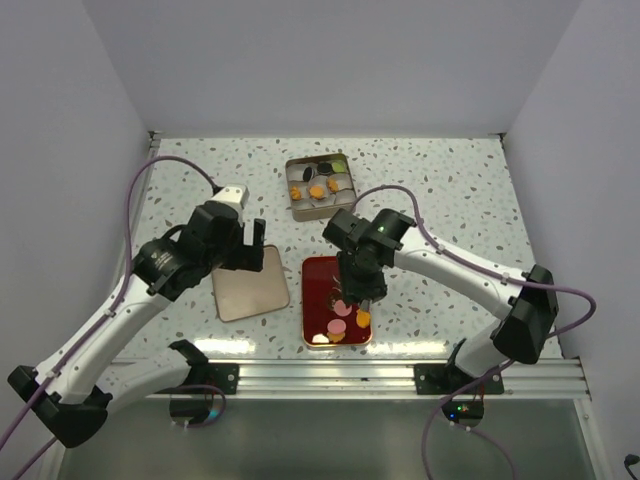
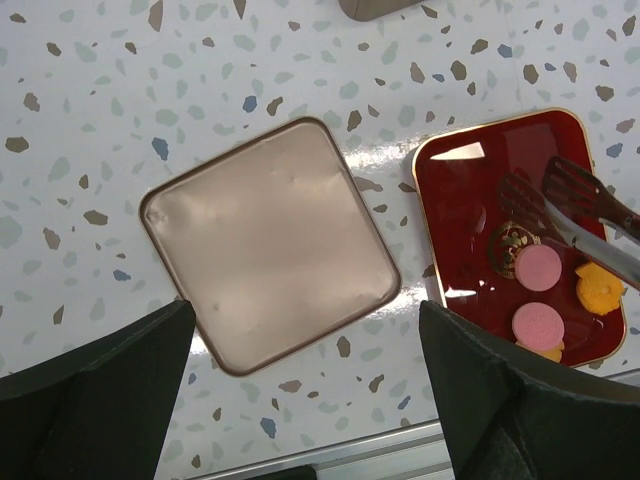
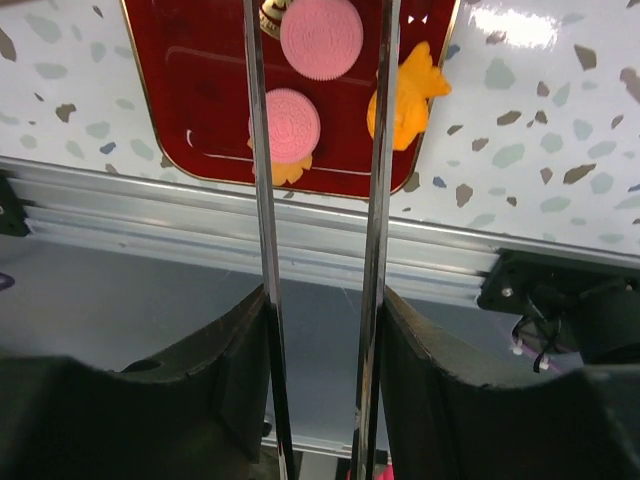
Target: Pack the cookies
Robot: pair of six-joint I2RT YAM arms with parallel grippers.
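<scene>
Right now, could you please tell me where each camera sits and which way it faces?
Top: above, behind the left arm and right arm, facing down on the table; both show.
Left wrist: above the lid, facing down; its open jaws show.
Right wrist: looks along the tongs at the tray; its jaws clamp them.
Wrist views share tray, tongs, pink cookies.

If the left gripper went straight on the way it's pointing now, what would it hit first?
Most likely the bare table top beyond the flat square lid: the open left gripper points down and forward, past the lid, though its height above the lid is unclear.
</scene>
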